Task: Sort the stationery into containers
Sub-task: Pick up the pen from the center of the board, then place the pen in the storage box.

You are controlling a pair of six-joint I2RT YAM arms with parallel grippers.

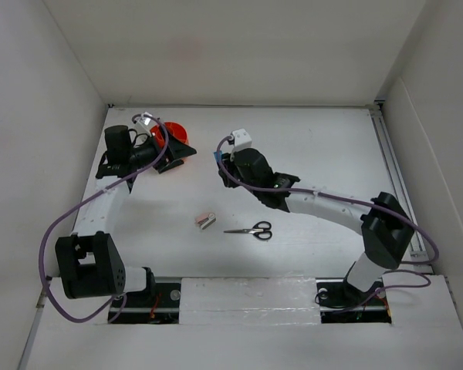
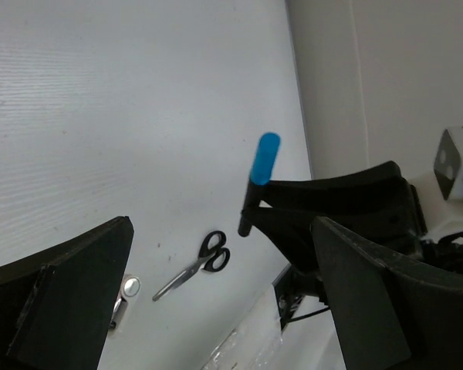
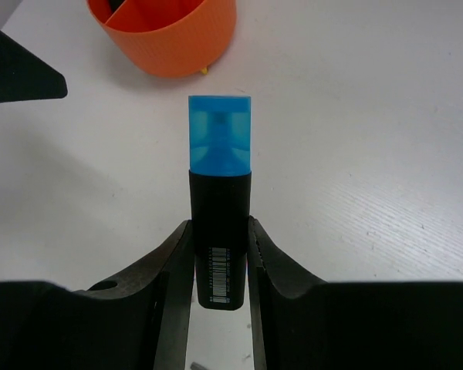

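My right gripper [image 3: 220, 235] is shut on the black body of a blue-capped highlighter [image 3: 219, 193], cap pointing away from the wrist. From the left wrist view the highlighter [image 2: 263, 162] sticks up out of the right gripper's fingers [image 2: 332, 196], off the table. The orange tub [image 3: 170, 35] with inner dividers stands a short way beyond the cap. My left gripper [image 1: 181, 150] hangs open and empty beside the tub [image 1: 175, 132]. Black-handled scissors [image 1: 251, 230] and a small stapler [image 1: 206, 220] lie on the table in the middle front.
White walls close the table on the left, back and right. A rail [image 1: 393, 166] runs along the right edge. The scissors [image 2: 194, 264] and stapler [image 2: 126, 291] lie low in the left gripper's view, near the taped front strip [image 1: 247, 297].
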